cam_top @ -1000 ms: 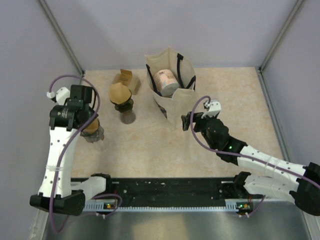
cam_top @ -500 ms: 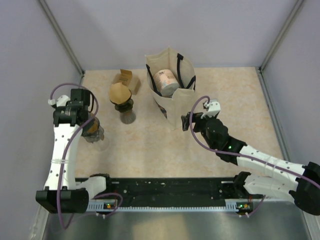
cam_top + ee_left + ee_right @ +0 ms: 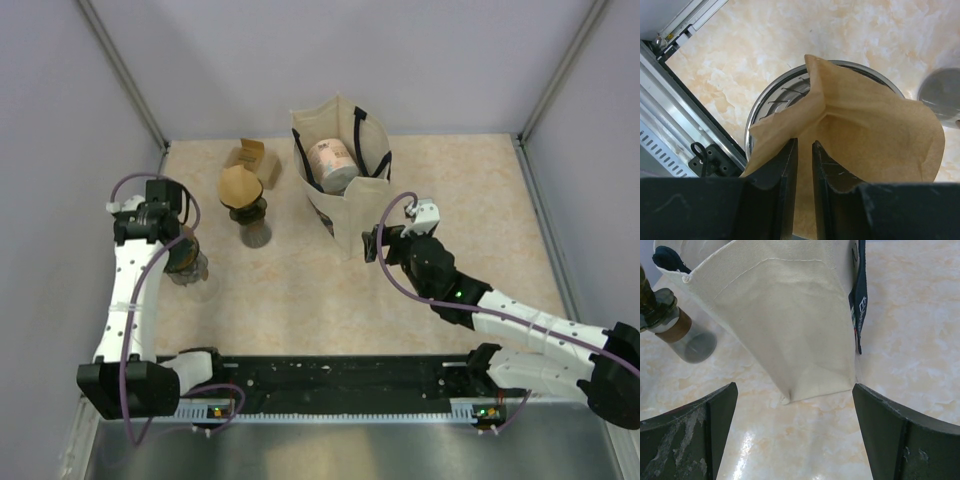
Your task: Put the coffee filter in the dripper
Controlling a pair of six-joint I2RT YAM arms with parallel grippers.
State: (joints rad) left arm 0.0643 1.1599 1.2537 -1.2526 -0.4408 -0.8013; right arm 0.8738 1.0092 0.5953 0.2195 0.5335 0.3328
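Note:
My left gripper (image 3: 804, 145) is slightly open over the inside of a brown paper coffee filter (image 3: 865, 125). The filter hangs open as a cone inside the round metal rim of the dripper (image 3: 775, 95). In the top view the left gripper (image 3: 163, 232) stands over that dripper (image 3: 190, 270) at the left of the table, with the filter (image 3: 183, 254) showing just under it. My right gripper (image 3: 372, 243) is open and empty, facing the lower corner of a cloth tote bag (image 3: 785, 305).
A second dripper with a brown filter (image 3: 240, 187) sits on a glass carafe (image 3: 256, 232). A cardboard filter box (image 3: 251, 157) lies behind it. The tote bag (image 3: 340, 170) holds a roll. The left wall rail (image 3: 685, 25) is close.
My left arm has folded back and its gripper has come down a little over the dripper with the filter. The right arm has barely moved.

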